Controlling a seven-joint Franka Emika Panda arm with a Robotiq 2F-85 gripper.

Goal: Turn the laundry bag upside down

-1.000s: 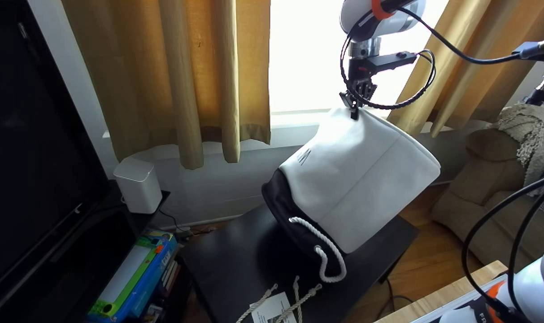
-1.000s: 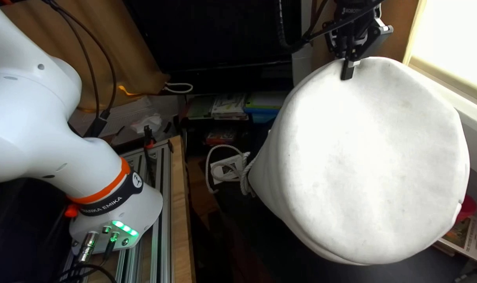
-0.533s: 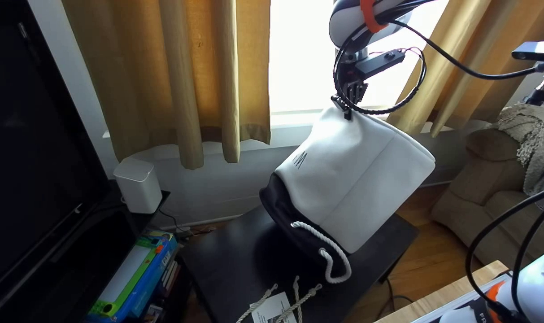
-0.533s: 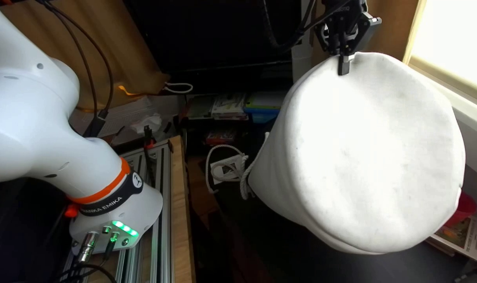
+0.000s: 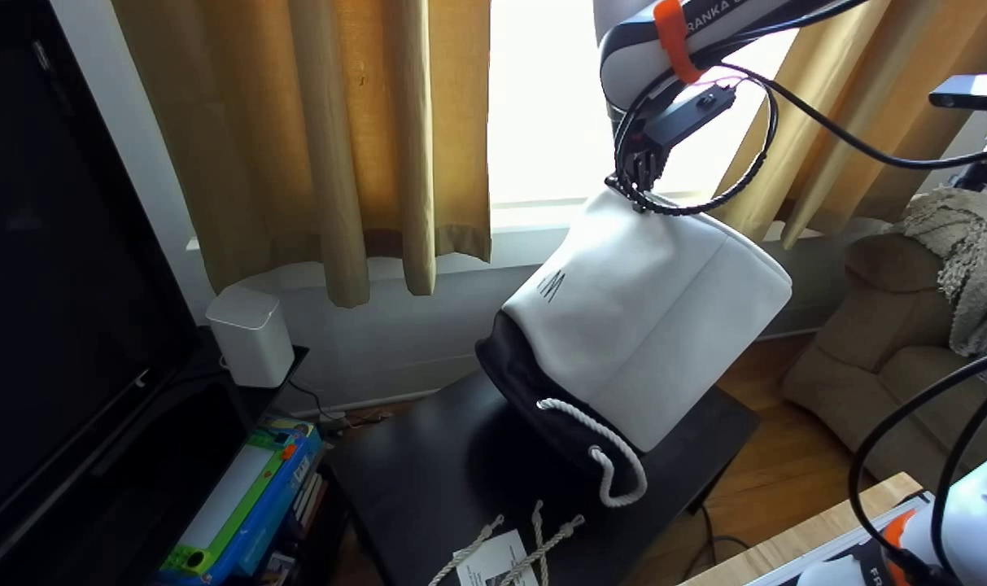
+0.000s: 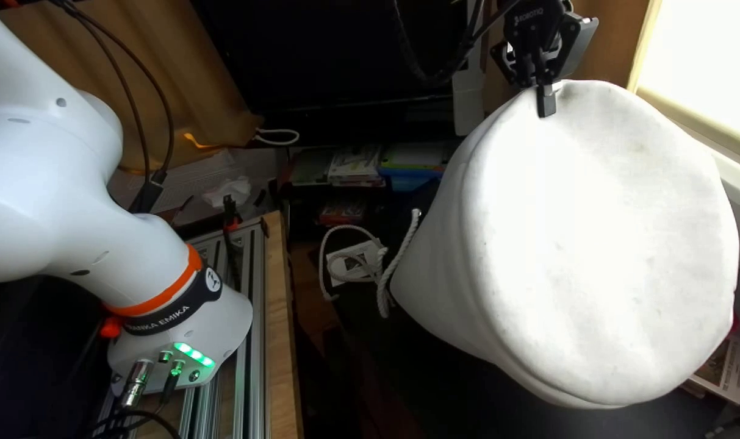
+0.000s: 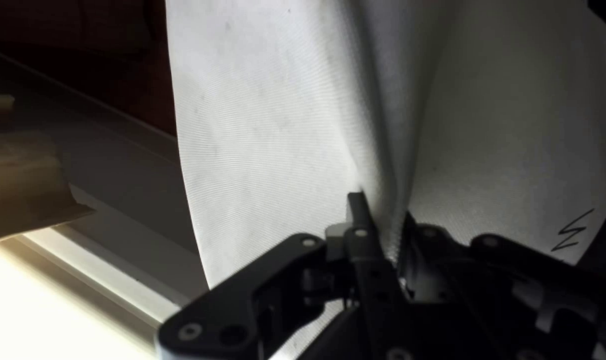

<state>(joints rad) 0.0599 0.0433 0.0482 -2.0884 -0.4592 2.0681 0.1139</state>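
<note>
The laundry bag [image 5: 648, 317] is a large white soft cylinder with a dark rim band [image 5: 534, 391]. It is tilted in the air over the black table. Its rim faces down and to the left in an exterior view, and a white cord loop [image 5: 623, 480] hangs from it. Its plain white base [image 6: 601, 244] faces the camera in an exterior view. My gripper [image 6: 548, 100] is shut on the edge of the base, and in the wrist view the fingers [image 7: 382, 215] pinch a fold of white fabric [image 7: 263, 140]. I cannot tell whether the rim touches the table.
The black table [image 5: 428, 464] is below the bag, with a paper tag [image 5: 497, 557] and cords at its front. A white box-shaped device [image 5: 251, 338] stands beside the TV [image 5: 62, 244]. A window sill [image 5: 534, 220] and curtains are behind. A sofa [image 5: 892, 325] is at the right.
My gripper has shifted slightly and tilted, and the forearm has come lower. The bag has swung a little with it; its rim and cord loop have moved slightly right in an exterior view.
</note>
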